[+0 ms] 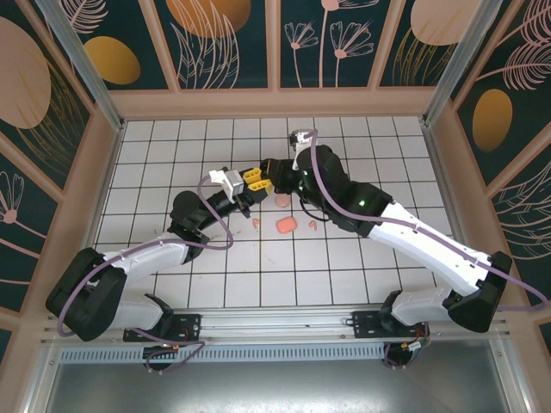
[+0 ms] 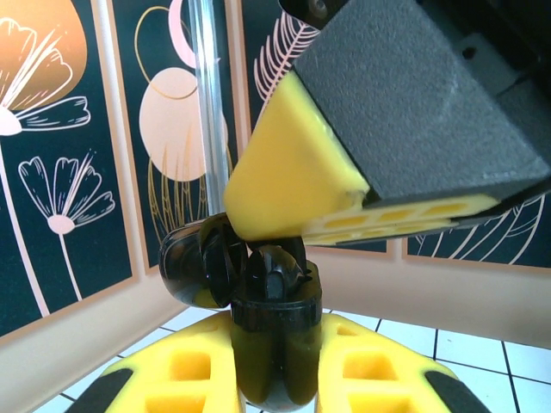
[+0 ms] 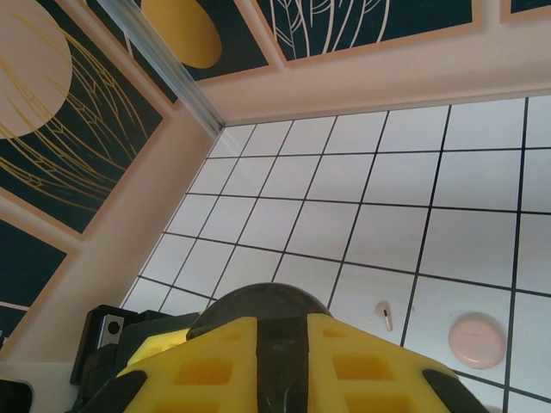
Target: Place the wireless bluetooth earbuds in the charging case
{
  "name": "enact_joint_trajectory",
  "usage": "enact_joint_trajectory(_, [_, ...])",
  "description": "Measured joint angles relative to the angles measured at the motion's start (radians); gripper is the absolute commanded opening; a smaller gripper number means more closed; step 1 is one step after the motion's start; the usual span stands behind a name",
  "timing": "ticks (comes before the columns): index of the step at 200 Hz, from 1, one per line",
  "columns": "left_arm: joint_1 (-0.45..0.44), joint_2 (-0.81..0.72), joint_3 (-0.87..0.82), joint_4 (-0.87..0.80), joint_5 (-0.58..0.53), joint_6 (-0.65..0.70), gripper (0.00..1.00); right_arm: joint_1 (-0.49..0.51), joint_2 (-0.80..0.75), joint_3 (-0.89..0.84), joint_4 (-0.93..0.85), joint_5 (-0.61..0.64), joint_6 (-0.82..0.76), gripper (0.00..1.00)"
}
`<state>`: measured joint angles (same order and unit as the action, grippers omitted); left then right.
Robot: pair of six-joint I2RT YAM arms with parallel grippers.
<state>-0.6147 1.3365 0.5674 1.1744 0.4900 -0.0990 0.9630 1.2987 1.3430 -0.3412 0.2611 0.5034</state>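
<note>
Nearest the lens, at the bottom centre of the left wrist view, the left gripper [image 2: 275, 370] is clamped on the lower half of a black charging case [image 2: 275, 314]. The case's lid [image 2: 194, 271] is hinged open to the left. Dark earbud shapes sit in its mouth, but I cannot count them.

Just above, coming in from the upper right, a yellow fingertip [image 2: 284, 181] of the right gripper [image 3: 263, 344] bears down at the case's rim. In its own wrist view that gripper's fingers stand close together, with something dark between and beyond them. I cannot tell whether an earbud is pinched there.

Farther off on the white tiled floor [image 3: 465, 172], at the lower right of the right wrist view, lie one pale pink earbud [image 3: 385, 316] and one round pale pink case [image 3: 476, 340]. In the top view, one coral case [image 1: 285, 225] lies at mid-frame, with about two pink or coral specks near it, too small to count surely. That makes three cases.

The earbuds are probably light, hard and glossy, likely to slip or roll. They are best pinched across the bulb with the stem aimed at its well. The case looks stiff and smooth, and a hold low on its flanks leaves the wells clear.
</note>
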Motion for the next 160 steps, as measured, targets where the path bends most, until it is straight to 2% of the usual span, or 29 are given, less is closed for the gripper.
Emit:
enact_joint_trajectory(61, [0.0,0.0,0.0,-0.018,0.007,-0.004,0.0,0.037,-0.01,-0.043,0.044,0.071,-0.02,0.19])
enact_joint_trajectory(126, [0.0,0.0,0.002,-0.004,0.007,-0.008,0.0,0.051,-0.006,-0.003,-0.006,0.126,-0.032,0.56])
enact_joint_trajectory(160, [0.0,0.0,0.002,0.0,0.007,-0.011,0.0,0.035,-0.038,0.036,-0.019,0.089,-0.029,0.62])
